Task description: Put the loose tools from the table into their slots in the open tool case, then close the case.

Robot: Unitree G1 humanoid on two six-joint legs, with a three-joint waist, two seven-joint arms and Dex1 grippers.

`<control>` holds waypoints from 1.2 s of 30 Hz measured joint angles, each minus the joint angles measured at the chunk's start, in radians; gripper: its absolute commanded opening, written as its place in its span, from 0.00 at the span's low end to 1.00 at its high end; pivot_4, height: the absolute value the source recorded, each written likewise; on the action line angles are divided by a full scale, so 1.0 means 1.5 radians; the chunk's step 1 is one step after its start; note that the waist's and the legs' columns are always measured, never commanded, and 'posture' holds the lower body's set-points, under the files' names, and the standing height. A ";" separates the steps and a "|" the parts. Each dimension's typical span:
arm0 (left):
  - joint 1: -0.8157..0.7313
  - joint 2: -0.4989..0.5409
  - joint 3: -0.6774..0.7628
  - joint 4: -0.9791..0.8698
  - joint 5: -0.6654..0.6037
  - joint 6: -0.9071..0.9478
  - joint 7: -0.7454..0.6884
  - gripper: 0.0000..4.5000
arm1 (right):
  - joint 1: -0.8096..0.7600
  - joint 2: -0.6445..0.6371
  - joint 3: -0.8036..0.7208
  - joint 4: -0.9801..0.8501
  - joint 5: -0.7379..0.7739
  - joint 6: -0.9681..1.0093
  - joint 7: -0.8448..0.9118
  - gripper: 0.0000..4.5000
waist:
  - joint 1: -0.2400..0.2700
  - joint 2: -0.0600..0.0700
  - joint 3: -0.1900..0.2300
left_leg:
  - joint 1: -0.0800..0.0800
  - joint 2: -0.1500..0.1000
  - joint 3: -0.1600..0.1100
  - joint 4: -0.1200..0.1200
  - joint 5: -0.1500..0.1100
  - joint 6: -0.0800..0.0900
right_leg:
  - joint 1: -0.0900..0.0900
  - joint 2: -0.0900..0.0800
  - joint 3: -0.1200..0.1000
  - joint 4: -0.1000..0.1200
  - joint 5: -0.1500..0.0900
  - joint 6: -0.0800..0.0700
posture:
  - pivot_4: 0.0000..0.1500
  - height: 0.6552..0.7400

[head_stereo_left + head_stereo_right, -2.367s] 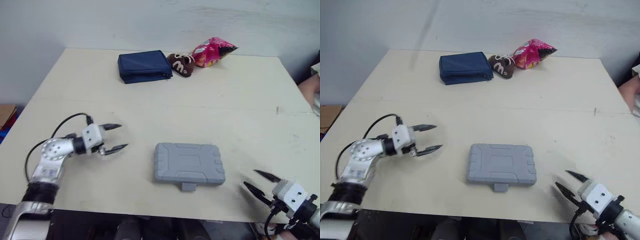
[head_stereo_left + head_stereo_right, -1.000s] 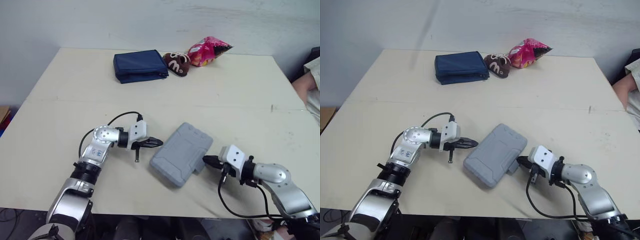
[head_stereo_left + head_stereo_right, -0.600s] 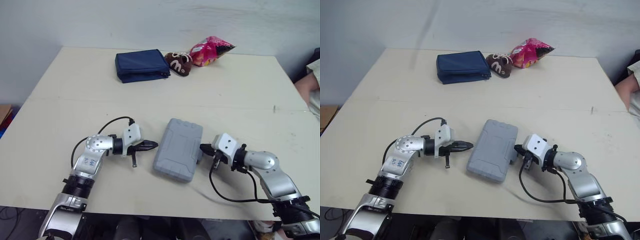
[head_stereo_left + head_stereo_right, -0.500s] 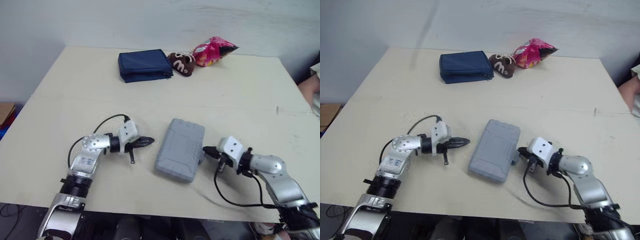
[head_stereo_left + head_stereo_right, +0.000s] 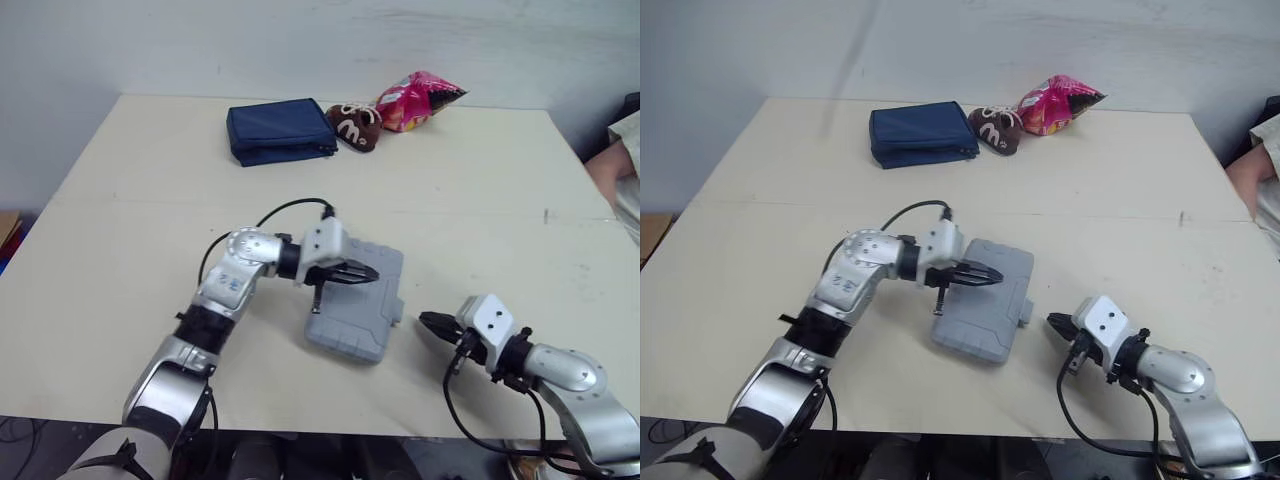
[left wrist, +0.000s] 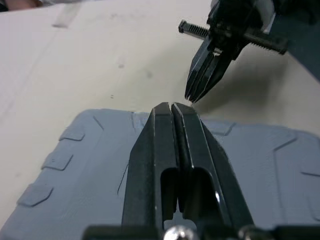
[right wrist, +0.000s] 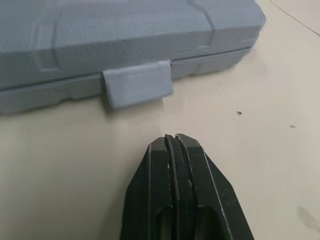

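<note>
I am holding my left gripper [image 5: 370, 274], fingers pressed together, over the case [image 5: 350, 322], likely to pin it, with my closed right gripper [image 5: 426, 320] facing the latch [image 7: 137, 88]

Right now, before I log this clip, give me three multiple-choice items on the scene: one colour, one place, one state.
1. The folded pouch is: A) red B) navy C) green
2. The left gripper is: A) beside the pouch B) by the snack bag C) over the grey case
3. The case is: A) shut B) open wide C) standing on edge

Answers: B, its fabric is dark blue. C, the gripper hangs above the case's lid. A, the lid meets the base along the seam at the latch tab.
</note>
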 measured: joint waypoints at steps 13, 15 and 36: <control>-0.016 -0.018 -0.030 0.039 0.065 -0.002 0.032 0.01 | -0.052 0.021 0.060 0.026 -0.026 0.029 -0.014 0.00 | 0.004 0.000 0.000 | 0.001 0.000 0.000 0.000 0.000 0.001 | 0.001 -0.001 -0.001 -0.001 0.000 0.000 | 1.00 1.00; -0.016 -0.018 -0.030 0.038 0.066 0.002 0.034 0.01 | -0.054 0.021 0.061 0.031 -0.026 0.030 -0.014 0.00 | 0.003 0.000 0.000 | 0.001 0.000 0.000 0.000 0.000 0.001 | 0.002 -0.001 -0.001 -0.001 0.000 0.000 | 1.00 1.00; -0.020 -0.018 -0.042 0.100 0.075 -0.021 0.025 0.01 | -0.140 0.064 0.085 0.172 -0.035 -0.042 0.027 0.00 | -0.005 -0.003 -0.016 | 0.004 0.001 -0.001 -0.001 -0.003 0.002 | 0.005 -0.001 -0.001 -0.002 0.000 0.000 | 1.00 1.00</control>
